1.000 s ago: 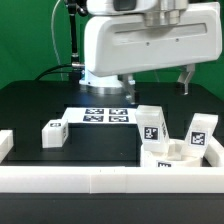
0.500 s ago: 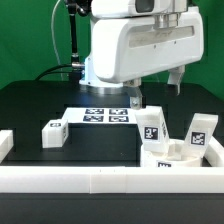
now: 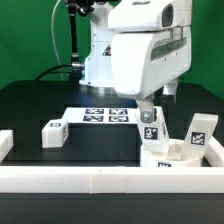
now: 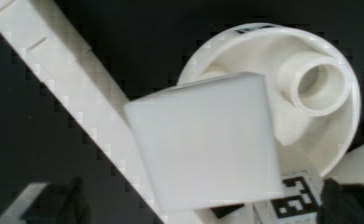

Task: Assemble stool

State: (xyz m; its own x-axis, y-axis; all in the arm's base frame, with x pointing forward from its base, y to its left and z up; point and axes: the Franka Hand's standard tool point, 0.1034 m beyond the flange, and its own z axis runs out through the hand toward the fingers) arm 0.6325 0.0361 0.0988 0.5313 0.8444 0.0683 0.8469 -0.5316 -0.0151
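Since the tagged white plastic block leg (image 3: 150, 126), upright on the thick round white disc seat (image 3: 176, 153) at the exterior view's right, looks light, rigid and slick, I'd pinch its flat sides. The gripper (image 3: 156, 103) hangs over it, jaws wide, empty.

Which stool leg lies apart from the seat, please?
The leg at the exterior view's left; the other two legs stand on the seat.
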